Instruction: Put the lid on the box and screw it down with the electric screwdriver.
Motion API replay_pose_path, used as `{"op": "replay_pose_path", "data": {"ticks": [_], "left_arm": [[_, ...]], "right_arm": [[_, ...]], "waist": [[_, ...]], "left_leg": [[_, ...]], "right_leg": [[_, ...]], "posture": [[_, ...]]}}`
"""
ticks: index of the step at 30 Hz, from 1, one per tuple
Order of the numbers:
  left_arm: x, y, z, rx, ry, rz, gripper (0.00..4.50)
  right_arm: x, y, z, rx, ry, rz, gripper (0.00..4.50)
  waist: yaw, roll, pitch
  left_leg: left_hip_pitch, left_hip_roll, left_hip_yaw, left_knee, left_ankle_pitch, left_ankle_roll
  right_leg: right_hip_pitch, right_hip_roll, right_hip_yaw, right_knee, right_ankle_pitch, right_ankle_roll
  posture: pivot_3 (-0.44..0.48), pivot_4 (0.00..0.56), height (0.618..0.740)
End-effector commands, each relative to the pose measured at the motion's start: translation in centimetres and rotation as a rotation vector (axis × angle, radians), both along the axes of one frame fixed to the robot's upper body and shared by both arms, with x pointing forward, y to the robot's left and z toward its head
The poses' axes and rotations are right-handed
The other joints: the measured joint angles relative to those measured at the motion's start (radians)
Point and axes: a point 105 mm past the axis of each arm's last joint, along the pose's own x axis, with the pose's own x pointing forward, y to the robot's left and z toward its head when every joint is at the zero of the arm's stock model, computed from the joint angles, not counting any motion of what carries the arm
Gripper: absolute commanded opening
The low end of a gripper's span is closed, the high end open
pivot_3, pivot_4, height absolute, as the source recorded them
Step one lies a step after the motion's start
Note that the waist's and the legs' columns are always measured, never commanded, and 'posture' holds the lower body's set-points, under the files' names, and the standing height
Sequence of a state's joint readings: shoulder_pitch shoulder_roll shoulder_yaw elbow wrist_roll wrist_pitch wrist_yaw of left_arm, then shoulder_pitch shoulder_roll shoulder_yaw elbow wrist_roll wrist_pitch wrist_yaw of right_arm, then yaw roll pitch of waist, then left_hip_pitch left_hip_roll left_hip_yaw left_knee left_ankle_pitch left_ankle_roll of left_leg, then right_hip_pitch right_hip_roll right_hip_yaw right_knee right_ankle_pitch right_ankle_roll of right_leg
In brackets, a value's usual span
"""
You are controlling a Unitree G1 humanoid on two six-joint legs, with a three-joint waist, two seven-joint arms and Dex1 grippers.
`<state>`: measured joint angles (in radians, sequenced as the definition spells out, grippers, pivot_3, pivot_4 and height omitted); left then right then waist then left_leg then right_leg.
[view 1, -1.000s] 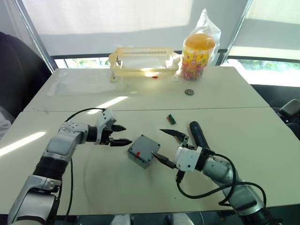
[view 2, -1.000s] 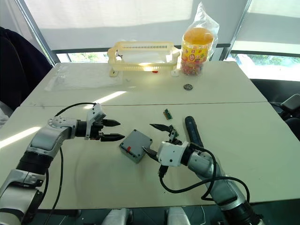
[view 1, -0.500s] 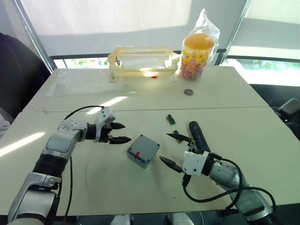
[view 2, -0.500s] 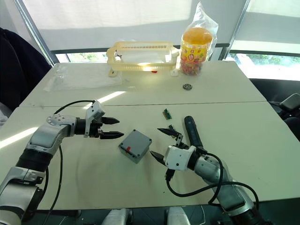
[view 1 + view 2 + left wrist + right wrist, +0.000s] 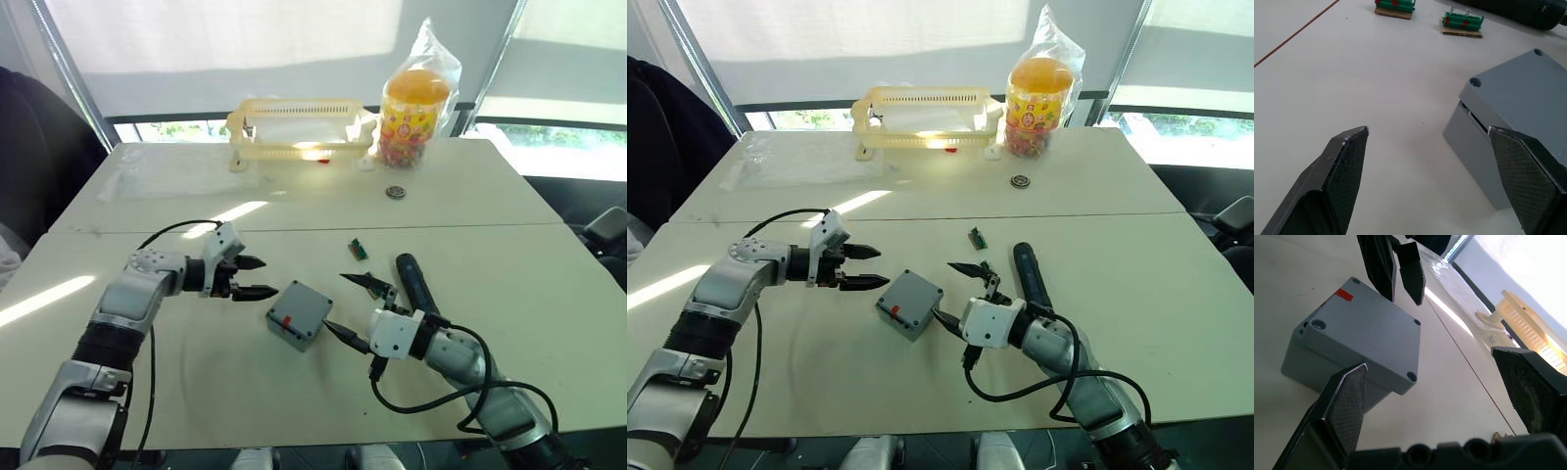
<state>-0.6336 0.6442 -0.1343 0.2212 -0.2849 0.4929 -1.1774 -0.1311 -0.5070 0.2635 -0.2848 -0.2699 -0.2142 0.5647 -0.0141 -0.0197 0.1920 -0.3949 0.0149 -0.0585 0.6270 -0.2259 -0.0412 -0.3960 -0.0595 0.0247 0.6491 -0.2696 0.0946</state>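
Lid [image 5: 1364, 330] sits on the box [image 5: 299, 315] at mid-worktop [image 5: 196, 372], between two empty grippers with jaws spread: the left gripper [image 5: 253, 277] just beside it, the right gripper [image 5: 351, 308] nearly touching. The electric screwdriver [image 5: 415, 284] lies behind the right gripper.

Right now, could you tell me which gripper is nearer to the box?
Right. The right gripper is open at the box's right side, its lower fingertip almost at the box's edge. The left gripper is open too, a clear gap away to the box's upper left.
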Motion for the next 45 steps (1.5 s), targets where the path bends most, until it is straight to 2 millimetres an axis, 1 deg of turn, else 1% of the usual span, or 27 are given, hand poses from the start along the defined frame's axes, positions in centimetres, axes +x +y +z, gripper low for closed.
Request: {"op": "replay_pose_path", "data": {"ticks": [1, 10, 21, 30, 34, 37, 41, 43, 45], "left_arm": [[-0.1, -0.5, 1.0, -0.011, -0.039, -0.021, 4.04], [-0.5, -0.7, 0.7, -0.014, -0.023, -0.031, 4.04], [-1.1, -0.4, 0.4, -0.010, -0.005, -0.035, 4.04], [-1.0, -0.3, 0.2, -0.006, -0.013, -0.020, 4.04], [-0.8, -0.3, 0.2, -0.006, -0.016, -0.015, 4.04], [-0.1, 0.5, 1.2, -0.031, -0.030, 0.023, 4.04], [0.6, 1.5, 2.8, -0.067, -0.030, 0.049, 4.04], [1.0, 1.9, 2.8, -0.059, -0.043, 0.071, 4.04], [1.6, 2.1, 2.4, -0.047, -0.055, 0.095, 4.04]], "right_arm": [[-0.1, 0.6, 1.2, 0.022, -0.043, 0.022, 4.44], [-0.3, 0.9, 1.1, 0.027, -0.038, 0.033, 4.44], [-0.4, 1.4, 1.4, 0.036, -0.043, 0.049, 4.44], [-0.6, 1.3, 1.2, 0.033, -0.036, 0.053, 4.44], [-0.2, 0.8, 1.2, 0.022, -0.042, 0.033, 4.44], [-0.1, 0.0, 1.9, 0.027, -0.060, 0.009, 4.44], [-0.7, -1.2, 2.8, 0.028, -0.076, -0.006, 4.44], [-1.1, -1.5, 2.7, 0.024, -0.061, -0.007, 4.44], [-1.3, -1.8, 2.0, 0.010, -0.030, -0.008, 4.44]], "waist": [[0.000, 0.000, 0.000], [0.000, 0.000, 0.000], [0.000, 0.000, 0.000], [0.000, 0.000, 0.000], [0.000, 0.000, 0.000], [0.001, 0.000, 0.000], [0.001, 0.000, 0.000], [0.001, 0.000, 0.000], [0.001, 0.000, 0.000]], "left_leg": [[0.000, 0.000, 0.000, 0.000, 0.000, 0.000], [0.000, 0.000, 0.000, 0.000, 0.000, 0.000], [0.000, 0.000, 0.000, 0.000, 0.000, 0.000], [0.000, 0.000, 0.000, 0.000, 0.000, 0.000], [0.000, 0.000, 0.000, 0.000, 0.000, 0.000], [0.000, 0.000, 0.000, 0.000, 0.000, 0.000], [-0.001, 0.000, 0.000, 0.000, 0.000, 0.000], [-0.001, 0.000, 0.000, 0.000, 0.000, 0.000], [-0.001, 0.000, 0.000, 0.000, 0.000, 0.000]], "right_leg": [[0.000, 0.000, 0.000, 0.000, 0.000, 0.000], [0.000, 0.000, 0.000, 0.000, 0.000, 0.000], [0.000, 0.000, 0.000, 0.000, 0.000, 0.000], [0.000, 0.000, 0.000, 0.000, 0.000, 0.000], [0.000, 0.000, 0.000, 0.000, 0.000, 0.000], [0.000, 0.000, 0.000, 0.000, 0.000, 0.000], [0.000, 0.000, 0.000, 0.000, 0.000, 0.000], [-0.001, 0.000, 0.000, 0.000, 0.000, 0.000], [-0.001, 0.000, 0.000, 0.000, 0.000, 0.000]], "posture": [[0.000, 0.150, 0.740], [0.000, 0.150, 0.740], [0.000, 0.150, 0.740], [0.000, 0.150, 0.740], [0.000, 0.150, 0.740], [0.000, 0.150, 0.740], [0.000, 0.150, 0.740], [0.000, 0.150, 0.740], [0.000, 0.150, 0.740]]}}
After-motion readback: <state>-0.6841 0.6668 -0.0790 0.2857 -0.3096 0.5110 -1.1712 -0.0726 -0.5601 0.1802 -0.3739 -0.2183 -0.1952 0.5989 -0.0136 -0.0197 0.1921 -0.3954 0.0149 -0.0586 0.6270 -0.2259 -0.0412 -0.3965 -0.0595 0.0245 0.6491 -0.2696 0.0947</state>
